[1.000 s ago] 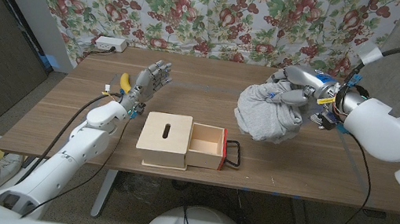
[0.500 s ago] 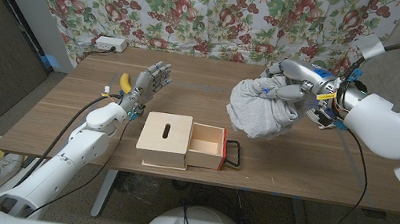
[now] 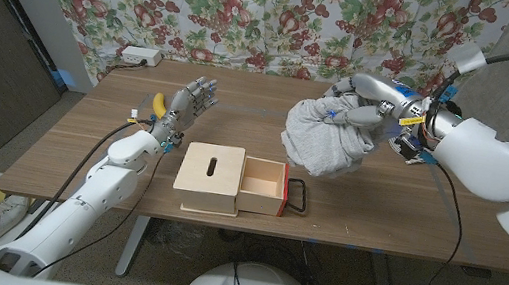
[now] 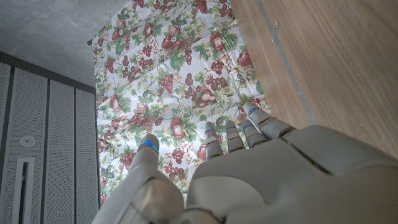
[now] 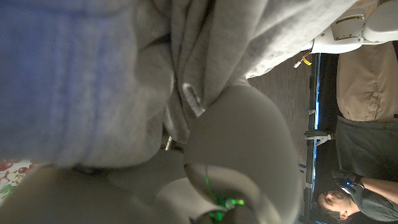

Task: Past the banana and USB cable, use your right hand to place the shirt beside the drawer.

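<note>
My right hand point(image 3: 366, 107) grips a bunched grey shirt point(image 3: 323, 143) and holds it in the air above the table, to the right of and behind the wooden drawer box point(image 3: 232, 182). The box's drawer point(image 3: 262, 185) is pulled out, with a black handle point(image 3: 296, 195). Grey cloth point(image 5: 205, 56) is bunched against the right hand point(image 5: 161, 174) in the right wrist view. My left hand point(image 3: 189, 107) is raised with fingers apart, holding nothing, beside the banana point(image 3: 157, 106) at the left of the table. The left wrist view has the left hand point(image 4: 249, 180) in front of the floral cloth.
A white power strip point(image 3: 138, 55) lies at the table's back left corner. A thin cable runs near the banana. A floral cloth point(image 3: 254, 11) hangs behind the table. A person point(image 5: 354, 193) shows in the right wrist view.
My right hand has carried the shirt to the left, closer to the drawer box. The left hand has not moved.
</note>
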{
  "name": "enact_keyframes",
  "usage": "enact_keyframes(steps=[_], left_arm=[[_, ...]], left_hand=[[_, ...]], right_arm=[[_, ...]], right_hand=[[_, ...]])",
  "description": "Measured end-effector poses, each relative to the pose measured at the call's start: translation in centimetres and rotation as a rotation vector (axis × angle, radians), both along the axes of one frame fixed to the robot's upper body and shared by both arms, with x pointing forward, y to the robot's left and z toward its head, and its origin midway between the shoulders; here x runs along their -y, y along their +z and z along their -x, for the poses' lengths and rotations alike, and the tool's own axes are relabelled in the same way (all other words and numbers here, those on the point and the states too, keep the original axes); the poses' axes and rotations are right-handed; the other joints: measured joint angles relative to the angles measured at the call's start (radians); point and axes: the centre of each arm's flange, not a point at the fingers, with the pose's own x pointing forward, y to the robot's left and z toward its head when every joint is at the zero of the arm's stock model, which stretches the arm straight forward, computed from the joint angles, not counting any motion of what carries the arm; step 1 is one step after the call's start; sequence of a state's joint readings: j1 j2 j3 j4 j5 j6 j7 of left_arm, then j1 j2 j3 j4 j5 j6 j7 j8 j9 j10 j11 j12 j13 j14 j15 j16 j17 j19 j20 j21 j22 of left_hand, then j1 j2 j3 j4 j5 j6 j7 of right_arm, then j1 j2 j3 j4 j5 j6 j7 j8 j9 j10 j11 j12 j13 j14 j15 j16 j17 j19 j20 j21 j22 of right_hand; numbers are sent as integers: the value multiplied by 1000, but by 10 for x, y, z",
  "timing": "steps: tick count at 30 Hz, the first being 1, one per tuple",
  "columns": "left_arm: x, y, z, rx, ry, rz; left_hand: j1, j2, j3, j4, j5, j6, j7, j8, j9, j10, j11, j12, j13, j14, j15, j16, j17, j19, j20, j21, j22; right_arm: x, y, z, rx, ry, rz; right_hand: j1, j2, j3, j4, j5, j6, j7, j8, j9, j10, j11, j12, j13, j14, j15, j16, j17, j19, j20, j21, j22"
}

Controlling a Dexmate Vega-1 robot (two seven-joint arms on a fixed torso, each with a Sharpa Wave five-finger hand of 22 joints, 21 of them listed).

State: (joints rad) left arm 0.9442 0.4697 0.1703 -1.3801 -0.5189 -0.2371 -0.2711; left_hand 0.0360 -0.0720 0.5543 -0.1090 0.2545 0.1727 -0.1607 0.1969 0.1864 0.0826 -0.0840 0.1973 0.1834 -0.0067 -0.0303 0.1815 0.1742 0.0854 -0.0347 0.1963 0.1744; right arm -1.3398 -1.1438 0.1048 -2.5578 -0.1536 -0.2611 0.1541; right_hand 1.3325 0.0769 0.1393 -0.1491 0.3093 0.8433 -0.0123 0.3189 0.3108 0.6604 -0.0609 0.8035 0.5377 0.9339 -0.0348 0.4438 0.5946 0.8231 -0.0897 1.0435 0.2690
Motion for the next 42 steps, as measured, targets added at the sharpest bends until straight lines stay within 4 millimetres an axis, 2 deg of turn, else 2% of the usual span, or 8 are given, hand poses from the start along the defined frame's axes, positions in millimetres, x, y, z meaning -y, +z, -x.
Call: enact_keyframes(steps=[18, 22, 28, 29, 34, 35, 42], left_arm=[[-5, -1, -1, -5, -8, -17], [-1, 0, 1, 1, -9, -20], [5, -1, 5, 7, -23, -24], [4, -1, 5, 7, -2, -17], [12, -5, 10, 10, -18, -20], [10, -4, 11, 17, 6, -8], [12, -7, 18, 26, 19, -3]], left_hand=[[-5, 5, 0, 0, 0, 0, 0, 0, 0, 0, 0, 0, 0, 0, 0, 0, 0, 0, 0, 0, 0], [-5, 5, 0, 0, 0, 0, 0, 0, 0, 0, 0, 0, 0, 0, 0, 0, 0, 0, 0, 0, 0], [-5, 5, 0, 0, 0, 0, 0, 0, 0, 0, 0, 0, 0, 0, 0, 0, 0, 0, 0, 0, 0], [-5, 5, 0, 0, 0, 0, 0, 0, 0, 0, 0, 0, 0, 0, 0, 0, 0, 0, 0, 0, 0], [-5, 5, 0, 0, 0, 0, 0, 0, 0, 0, 0, 0, 0, 0, 0, 0, 0, 0, 0, 0, 0], [-5, 5, 0, 0, 0, 0, 0, 0, 0, 0, 0, 0, 0, 0, 0, 0, 0, 0, 0, 0, 0], [-5, 5, -3, -3, 0, 4, 4, 0, 0, 0, 0, 0, 0, 0, 0, 0, 0, 0, 0, 0, 0]], right_arm=[[-2, 5, -3, -13, 54, -62], [2, 6, -4, -9, 69, -73], [-6, 6, 4, -10, 131, -65], [8, 6, -5, -16, 103, -98], [-1, 5, 3, -24, 177, -85], [12, 7, -6, -30, 161, -115], [15, 9, -7, -40, 213, -135]], right_hand=[[0, 0, -1, -1, 2, 0, 0, -3, 4, 0, 0, 0, -3, 2, -2, -7, 6, -2, -2, 22, 0], [0, 0, 1, 1, 2, 0, 0, -3, 8, 0, 0, 0, -3, 2, -2, -5, 6, -9, -2, 23, 0], [0, 0, 1, 1, 1, 0, 0, -11, 8, 0, 0, -1, -2, 2, -2, -3, 12, -9, -2, 33, -5], [0, 0, 1, 1, 1, 0, 0, -11, 8, 0, 0, -1, -2, 2, -2, -3, 12, -9, -2, 37, -5], [0, 0, 1, 1, -1, 0, 0, -11, 8, -1, 0, -1, -2, 2, -2, -3, 12, -21, -3, 41, -5], [1, -2, 1, 1, -1, 0, 0, -11, 8, -1, 0, -3, -2, 2, -2, -3, 12, -21, -3, 44, -5], [4, -4, 5, -3, -2, 0, 0, -11, 12, -1, 0, -3, 2, 2, -2, -3, 14, -28, 0, 56, -5]])
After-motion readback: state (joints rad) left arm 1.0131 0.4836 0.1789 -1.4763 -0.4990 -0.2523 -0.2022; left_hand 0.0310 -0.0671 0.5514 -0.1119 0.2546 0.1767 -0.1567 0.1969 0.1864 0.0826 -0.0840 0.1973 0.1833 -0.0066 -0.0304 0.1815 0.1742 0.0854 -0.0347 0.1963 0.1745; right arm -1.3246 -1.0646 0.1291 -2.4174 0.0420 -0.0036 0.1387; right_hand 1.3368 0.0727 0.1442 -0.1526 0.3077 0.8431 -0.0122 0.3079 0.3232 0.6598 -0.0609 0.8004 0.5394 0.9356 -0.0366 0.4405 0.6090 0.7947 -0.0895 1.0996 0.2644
